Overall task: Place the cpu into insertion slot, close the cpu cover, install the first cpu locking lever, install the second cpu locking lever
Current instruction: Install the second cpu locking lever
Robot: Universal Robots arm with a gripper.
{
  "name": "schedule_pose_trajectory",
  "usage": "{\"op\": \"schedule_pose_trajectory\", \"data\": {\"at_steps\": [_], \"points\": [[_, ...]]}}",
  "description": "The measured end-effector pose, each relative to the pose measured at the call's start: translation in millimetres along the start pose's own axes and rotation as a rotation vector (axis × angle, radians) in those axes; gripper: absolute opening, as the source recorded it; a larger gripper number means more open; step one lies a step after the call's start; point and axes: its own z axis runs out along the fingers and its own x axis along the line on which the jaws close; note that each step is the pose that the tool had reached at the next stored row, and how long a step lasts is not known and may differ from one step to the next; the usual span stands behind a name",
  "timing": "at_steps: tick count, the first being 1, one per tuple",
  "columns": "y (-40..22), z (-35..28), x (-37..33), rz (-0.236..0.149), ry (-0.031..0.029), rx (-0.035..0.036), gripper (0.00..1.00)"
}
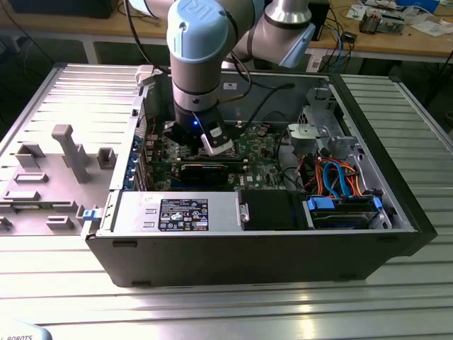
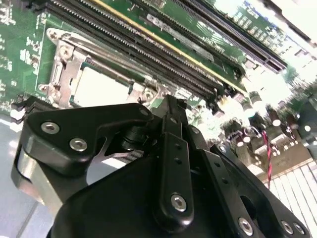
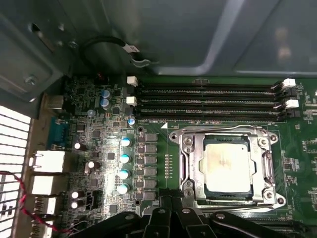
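Open computer case [image 1: 396,205], lying on its side on a ribbed metal table [image 1: 212,312]; its walls stand on all four sides of the green motherboard [image 3: 109,148].

Robot arm [image 1: 202,42]: comes down from the upper centre of the exterior view into the case's left half as that view shows it, near the left wall, with open board toward the exterior view's right.

Gripper [image 2: 168,106]: black linkage in both wrist views, low over the board. The fingers meet at a narrow tip with no visible gap between them, and nothing is seen held. In the first wrist view the tip [image 3: 171,201] sits at the lower centre of the frame, just beside the near left corner of the socket frame; whether it touches the board cannot be told.

Cpu [image 3: 228,163]: pale square top, lying flat in the insertion slot [image 3: 190,171], centre right of the first wrist view.

Cpu cover [image 3: 262,148]: silver frame, down flat around the chip, its window showing the chip's top. Bright screw heads mark the corners.

Memory slots [image 3: 208,99]: long black rows running just beyond the far edge of the socket, with white end clips.

Capacitors [image 3: 124,163]: a column left of the socket, well apart from the tip.

Locking levers: cannot be told apart from the frame edges.
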Motion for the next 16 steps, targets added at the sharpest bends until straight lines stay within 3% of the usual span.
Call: {"op": "schedule_pose_trajectory", "data": {"at_steps": [6, 16], "points": [[4.8, -20.0, 0.8, 0.0, 0.0, 0.0, 0.11], [5.0, -20.6, 1.0, 0.0, -0.0001, -0.0088, 0.11]]}}
